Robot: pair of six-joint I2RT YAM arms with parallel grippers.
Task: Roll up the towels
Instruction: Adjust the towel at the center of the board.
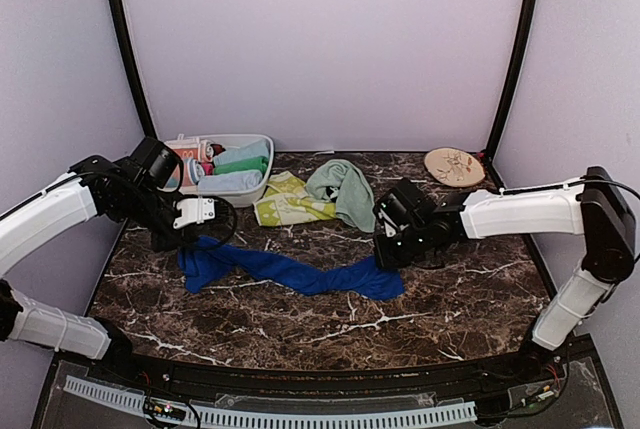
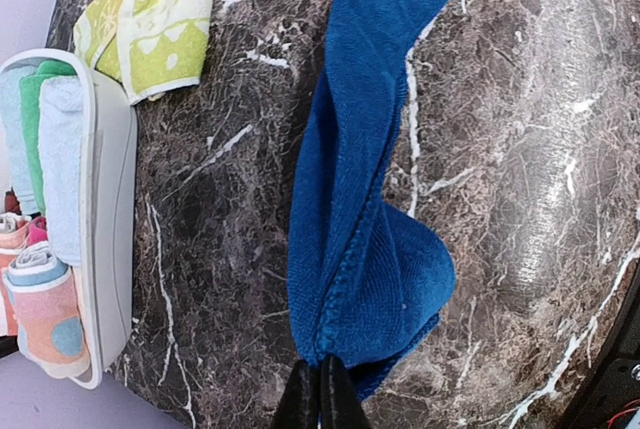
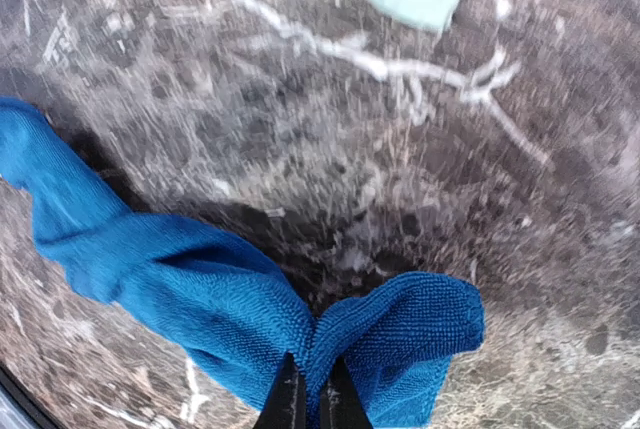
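The left arm point(image 1: 45, 217) and right arm point(image 1: 520, 212) stretch inward, wrists dipped low. The left gripper point(image 2: 320, 396) is clamped tight on one end of the blue towel point(image 2: 370, 199). The right gripper point(image 3: 310, 401) pinches the other end.

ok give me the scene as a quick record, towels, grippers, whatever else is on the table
blue towel: twisted, stretched across the table between both arms
left gripper: shut on blue towel's left end
right gripper: shut on its right end
mint green towel: crumpled, at the back
yellow-green towel: against it, on its left
bin: back left, holds other cloths
plate: back right
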